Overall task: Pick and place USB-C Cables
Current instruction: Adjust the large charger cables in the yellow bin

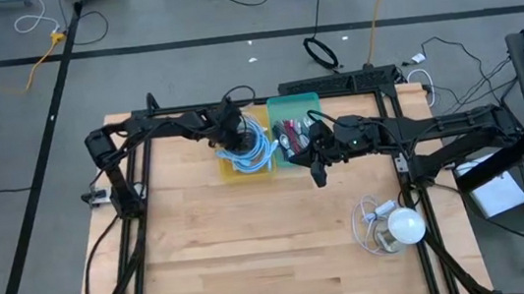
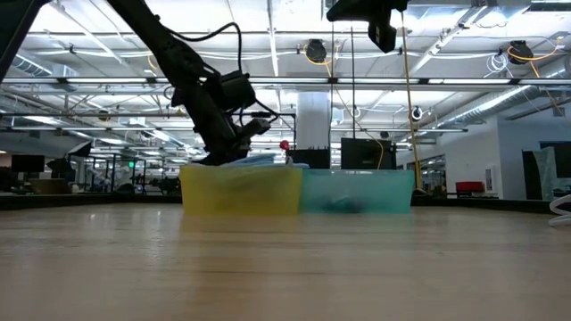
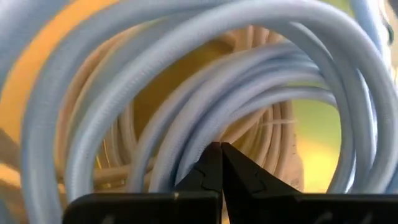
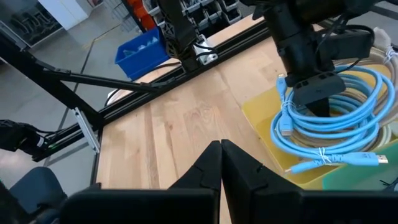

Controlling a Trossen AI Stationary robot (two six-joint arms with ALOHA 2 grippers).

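A coil of light blue USB-C cable lies in the yellow bin, on top of beige cables. My left gripper is shut and points down into the middle of that coil; its loops ring the fingertips. Short maroon and dark cables lie in the teal bin next to it. My right gripper is shut and holds nothing. It hovers above the table just off the teal bin's near side. My left gripper stands with shut fingers inside the light blue coil, coming from above and pointing down. Nothing shows between the fingertips, and I cannot tell whether they touch the cable. The coil rests in the yellow bin.
The two bins stand side by side at the table's far middle. A clear-white cord with a round white bulb lies near the right near corner. Bare wood fills the near half of the table.
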